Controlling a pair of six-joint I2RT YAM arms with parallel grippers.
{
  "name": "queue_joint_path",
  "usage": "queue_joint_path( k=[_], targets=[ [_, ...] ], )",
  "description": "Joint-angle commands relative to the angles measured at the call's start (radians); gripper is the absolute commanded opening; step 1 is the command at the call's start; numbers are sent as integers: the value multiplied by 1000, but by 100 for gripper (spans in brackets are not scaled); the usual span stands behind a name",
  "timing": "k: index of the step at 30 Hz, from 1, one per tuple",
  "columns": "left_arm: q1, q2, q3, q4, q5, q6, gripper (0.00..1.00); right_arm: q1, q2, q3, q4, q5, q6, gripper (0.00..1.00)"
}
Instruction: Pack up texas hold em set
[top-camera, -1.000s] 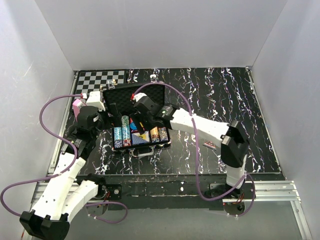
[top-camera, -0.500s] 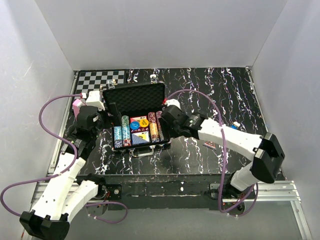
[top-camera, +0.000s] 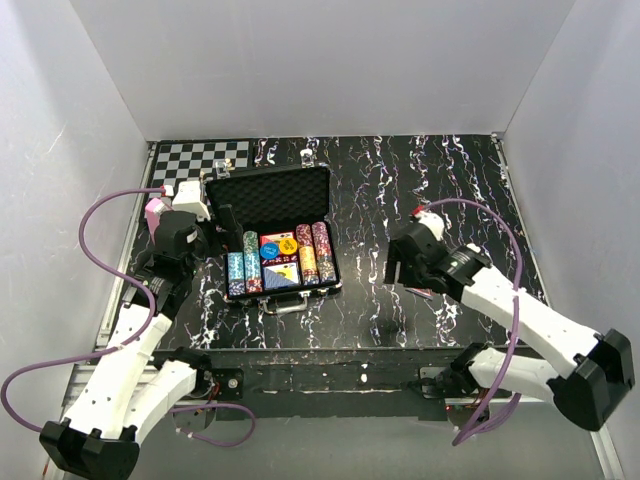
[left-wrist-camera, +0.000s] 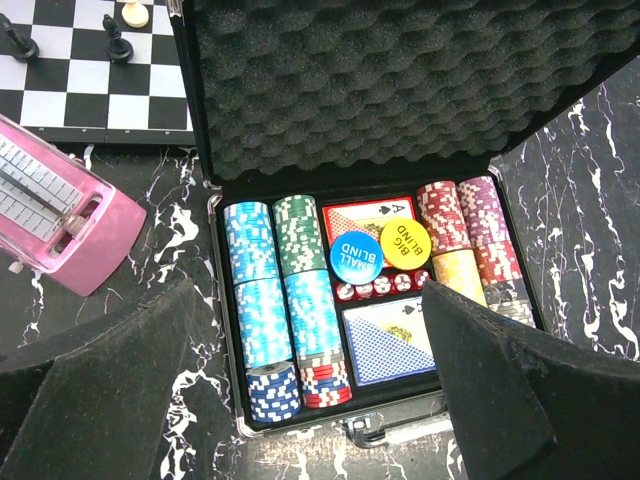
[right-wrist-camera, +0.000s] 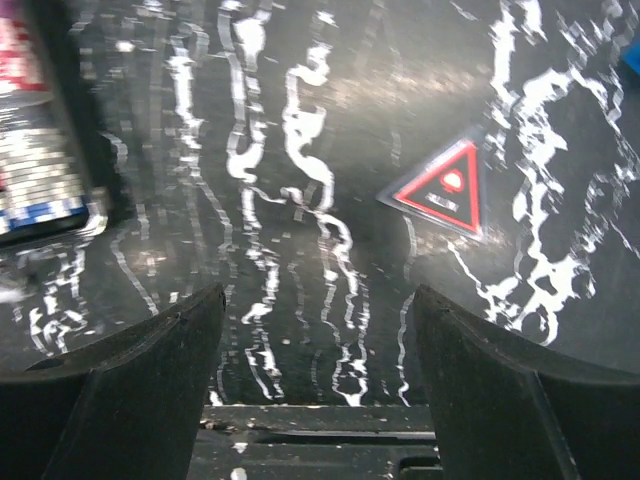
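Note:
The texas hold em set is a black case (top-camera: 268, 192) standing open left of the table's middle, its foam-lined lid (left-wrist-camera: 380, 80) upright. Inside lie rows of chips (left-wrist-camera: 265, 290), a red deck (left-wrist-camera: 365, 213), a blue deck (left-wrist-camera: 395, 340), two round buttons (left-wrist-camera: 357, 257) and small red dice (left-wrist-camera: 375, 289). My left gripper (left-wrist-camera: 310, 400) hangs open and empty over the case's front left; in the top view the left gripper (top-camera: 200, 243) sits by its left side. My right gripper (top-camera: 397, 265) is open and empty over bare table right of the case, fingers (right-wrist-camera: 120, 390) wide apart.
A chessboard (left-wrist-camera: 90, 80) with a few pieces lies at the back left. A pink device (left-wrist-camera: 50, 215) sits left of the case. A red triangular card (right-wrist-camera: 445, 187) lies on the marbled table ahead of my right gripper. The table's front edge (right-wrist-camera: 320, 415) is just below it.
My right arm has swung out from over the open case to the right and nearer the front edge, its jaws a little wider. The left arm has not moved.

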Motion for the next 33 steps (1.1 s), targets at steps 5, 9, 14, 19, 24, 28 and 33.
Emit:
queue_joint_path(
  k=[5, 9, 14, 19, 24, 28, 33],
  targets=[
    [2, -10, -10, 24, 18, 11, 98, -199, -165, -205, -1, -41, 127, 84],
    [3, -10, -10, 23, 22, 10, 98, -290, -165, -248, 38, -82, 117, 85],
    [3, -16, -13, 23, 25, 8, 98, -374, -103, -265, 121, -125, 78, 83],
    [3, -19, -13, 21, 29, 6, 98, -422, 0, -236, 161, -136, 24, 80],
    [5, -21, -13, 23, 29, 6, 98, -446, 83, -213, 196, -150, -19, 78],
    [2, -21, -13, 23, 31, 6, 98, -469, 131, -201, 229, -188, -41, 76],
    [2, -21, -13, 24, 32, 6, 98, -475, 189, -176, 258, -214, -53, 74]
  ],
)
